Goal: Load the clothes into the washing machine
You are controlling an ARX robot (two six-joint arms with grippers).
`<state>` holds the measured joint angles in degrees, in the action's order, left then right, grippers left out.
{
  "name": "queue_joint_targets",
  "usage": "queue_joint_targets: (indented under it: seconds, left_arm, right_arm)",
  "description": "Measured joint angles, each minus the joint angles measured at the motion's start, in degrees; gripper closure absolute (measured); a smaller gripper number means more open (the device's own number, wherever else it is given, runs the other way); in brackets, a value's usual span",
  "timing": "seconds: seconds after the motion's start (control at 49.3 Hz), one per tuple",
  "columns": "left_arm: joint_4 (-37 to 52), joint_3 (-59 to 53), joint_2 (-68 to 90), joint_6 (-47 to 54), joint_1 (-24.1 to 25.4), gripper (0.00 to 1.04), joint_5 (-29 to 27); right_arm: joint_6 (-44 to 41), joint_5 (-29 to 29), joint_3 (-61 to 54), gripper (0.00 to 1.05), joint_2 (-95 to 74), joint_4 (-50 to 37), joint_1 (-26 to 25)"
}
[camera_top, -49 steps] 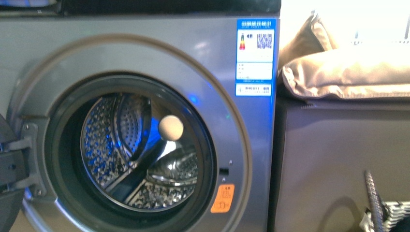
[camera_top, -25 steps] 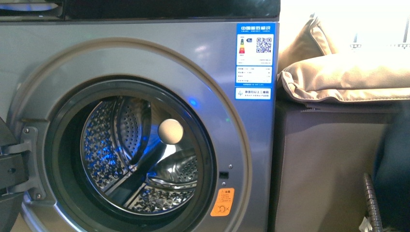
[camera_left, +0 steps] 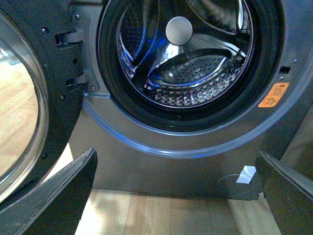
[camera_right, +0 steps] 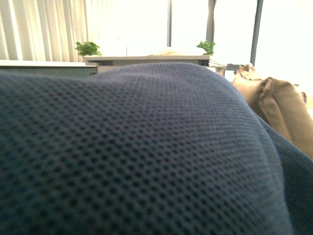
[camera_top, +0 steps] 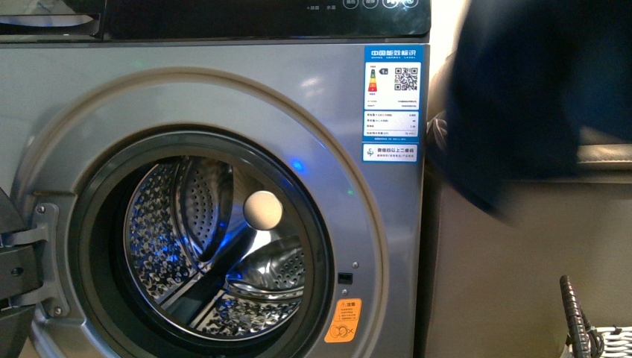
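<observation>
Filling the upper right of the front view, the clothes [camera_top: 522, 97] show as a blurred dark navy mass raised beside the washing machine [camera_top: 223, 89]. They sit at the height of its blue-and-white energy label [camera_top: 392, 102], above the level of the porthole's middle. They are outside the machine, off to the right of its grey front. The drum [camera_top: 160, 224] shows bare perforated steel under a blue glow. The door [camera_left: 58, 98] stands swung open on the hinge side.

In the right wrist view the garment takes up nearly the whole picture as close navy mesh, draped right over the camera. The right gripper is hidden beneath it, so I cannot tell whether it is clamped on the cloth or apart. Past the fabric's edge are a beige cushion [camera_right: 276, 110] and a bright window.

The left gripper [camera_left: 176, 152] is low in front of the machine, facing the lower rim of the porthole. Its two dark fingers [camera_left: 63, 196] are spread wide and hold nothing. A wooden floor [camera_left: 156, 215] lies beneath it, and an orange warning sticker [camera_left: 274, 94] sits beside the porthole's lower edge. The clothes do not appear in this view and are well apart from the left gripper.
</observation>
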<state>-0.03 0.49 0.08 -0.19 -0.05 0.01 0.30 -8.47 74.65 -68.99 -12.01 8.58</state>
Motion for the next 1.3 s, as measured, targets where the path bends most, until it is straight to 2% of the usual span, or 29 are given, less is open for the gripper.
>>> queue_joint_targets:
  seconds: [0.284, 0.426, 0.792, 0.913, 0.954, 1.056, 1.198, 1.299]
  left_arm:
    - [0.00, 0.00, 0.00, 0.00, 0.00, 0.06, 0.00]
    - [0.00, 0.00, 0.00, 0.00, 0.00, 0.06, 0.00]
    - [0.00, 0.00, 0.02, 0.00, 0.02, 0.06, 0.09]
    - [11.63, 0.39, 8.46, -10.84, 11.85, 0.06, 30.10]
    - [16.04, 1.22, 12.26, -13.75, 15.65, 0.06, 37.09]
    - [27.98, 5.22, 22.23, -19.43, 22.29, 0.06, 49.35]
    - [43.08, 13.18, 37.00, -24.02, 23.69, 0.06, 56.30]
    - [48.89, 22.05, 46.36, -25.57, 20.46, 0.06, 55.76]
  right_arm:
    - [1.57, 1.79, 9.62, 0.93, -8.20, 2.10, 11.54]
    - [1.66, 3.91, 11.10, 0.93, -11.52, 1.20, 15.47]
    - [1.66, 5.14, 11.87, 0.93, -12.72, 0.85, 16.90]
    - [1.66, 5.16, 11.87, 0.93, -12.72, 0.83, 16.92]
    - [1.66, 4.94, 11.87, 0.93, -12.72, 0.83, 16.96]
    - [1.66, 5.14, 11.87, 0.93, -12.72, 0.83, 16.94]
    - [1.66, 5.11, 11.87, 0.93, -12.72, 0.83, 16.94]
    - [1.66, 5.11, 11.87, 0.93, -12.72, 0.83, 16.94]
